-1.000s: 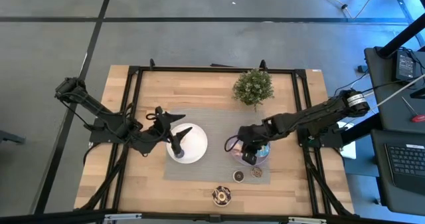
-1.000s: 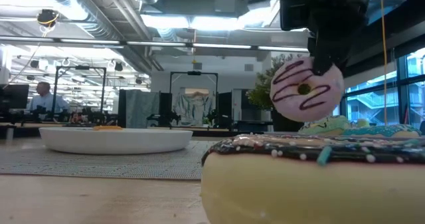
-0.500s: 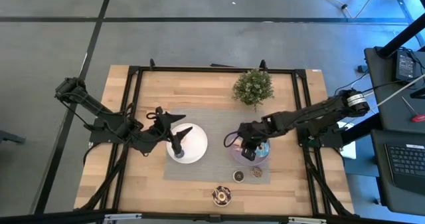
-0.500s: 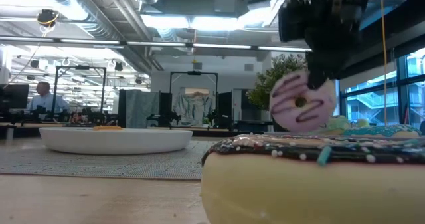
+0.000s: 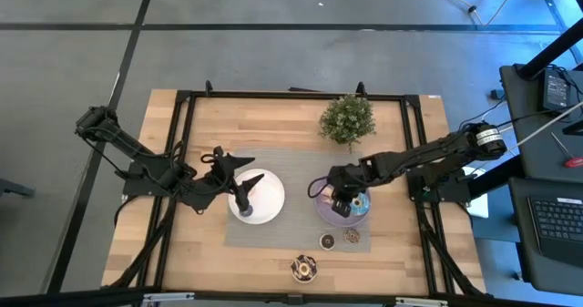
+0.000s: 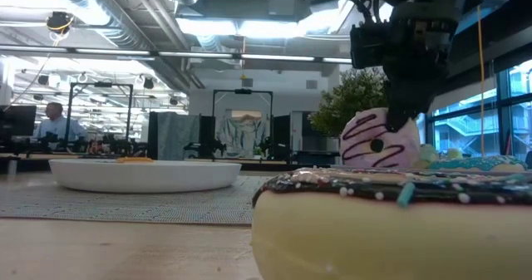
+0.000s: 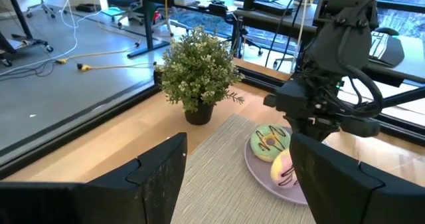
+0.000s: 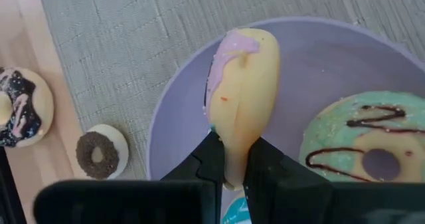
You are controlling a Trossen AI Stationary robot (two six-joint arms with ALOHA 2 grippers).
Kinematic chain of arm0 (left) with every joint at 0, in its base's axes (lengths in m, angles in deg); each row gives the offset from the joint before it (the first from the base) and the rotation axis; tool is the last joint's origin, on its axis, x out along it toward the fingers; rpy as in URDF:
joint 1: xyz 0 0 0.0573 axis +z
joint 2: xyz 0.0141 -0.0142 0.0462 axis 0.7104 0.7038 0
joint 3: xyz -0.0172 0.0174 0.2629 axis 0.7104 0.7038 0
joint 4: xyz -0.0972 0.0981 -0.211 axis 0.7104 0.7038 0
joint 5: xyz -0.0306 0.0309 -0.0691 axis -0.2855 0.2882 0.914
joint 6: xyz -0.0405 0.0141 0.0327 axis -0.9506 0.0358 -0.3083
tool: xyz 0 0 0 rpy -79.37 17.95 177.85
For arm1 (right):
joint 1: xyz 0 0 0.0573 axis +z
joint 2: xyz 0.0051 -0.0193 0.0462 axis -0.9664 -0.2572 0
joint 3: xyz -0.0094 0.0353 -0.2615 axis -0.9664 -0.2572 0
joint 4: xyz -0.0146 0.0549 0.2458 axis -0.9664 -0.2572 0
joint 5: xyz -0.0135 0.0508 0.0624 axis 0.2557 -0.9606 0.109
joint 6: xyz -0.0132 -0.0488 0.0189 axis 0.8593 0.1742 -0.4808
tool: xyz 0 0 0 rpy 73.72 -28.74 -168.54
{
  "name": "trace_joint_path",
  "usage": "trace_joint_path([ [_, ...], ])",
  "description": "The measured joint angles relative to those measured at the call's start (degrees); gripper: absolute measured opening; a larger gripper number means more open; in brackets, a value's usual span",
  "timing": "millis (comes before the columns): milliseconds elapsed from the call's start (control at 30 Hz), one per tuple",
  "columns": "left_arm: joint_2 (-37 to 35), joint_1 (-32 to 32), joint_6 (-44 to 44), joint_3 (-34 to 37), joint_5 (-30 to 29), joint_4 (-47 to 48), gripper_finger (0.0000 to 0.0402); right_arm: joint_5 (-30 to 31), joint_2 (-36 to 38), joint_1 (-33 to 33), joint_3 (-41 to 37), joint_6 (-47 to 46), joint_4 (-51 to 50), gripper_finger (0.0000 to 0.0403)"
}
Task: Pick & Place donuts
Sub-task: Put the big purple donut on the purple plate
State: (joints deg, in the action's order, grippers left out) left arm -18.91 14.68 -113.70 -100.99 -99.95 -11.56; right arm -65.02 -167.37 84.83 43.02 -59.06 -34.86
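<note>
Lilac plate (image 8: 319,44): green donut (image 8: 362,144), pink donut (image 8: 242,98) clamped

The bench (image 5: 209,252) is a light wooden butcher-block top edged by a black metal frame. A grey woven mat (image 5: 296,170) lies across its middle. On the mat sit a white plate (image 5: 264,202) and a lilac plate (image 5: 326,211), well apart. A small potted plant (image 5: 347,120) stands at the mat's far edge. On the bare wood lies a chocolate-sprinkled donut (image 5: 303,269); two mini donuts, one dark brown (image 5: 327,241) and one speckled (image 5: 352,237), lie at the mat's near edge.
</note>
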Motion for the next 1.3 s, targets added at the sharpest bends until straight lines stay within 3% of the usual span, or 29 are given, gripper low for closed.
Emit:
trace_joint_path([
  [267, 0.0, 0.0, -0.28, 0.0, 0.0, 0.0, 0.0262, 0.05, 0.0, -0.25, 0.0, 3.03, 0.41, 0.0051],
  [733, 0.0, 0.0, -0.97, 0.0, -0.02, 0.02, 0.0261, 2.92, 0.0, -0.35, 0.0, -0.65, -1.47, 0.0139],
  [1300, 0.0, 0.0, -1.6, 0.0, 0.48, 0.02, 0.0262, 9.42, 0.0, -0.42, 1.54, -3.0, -8.36, 0.0144],
])
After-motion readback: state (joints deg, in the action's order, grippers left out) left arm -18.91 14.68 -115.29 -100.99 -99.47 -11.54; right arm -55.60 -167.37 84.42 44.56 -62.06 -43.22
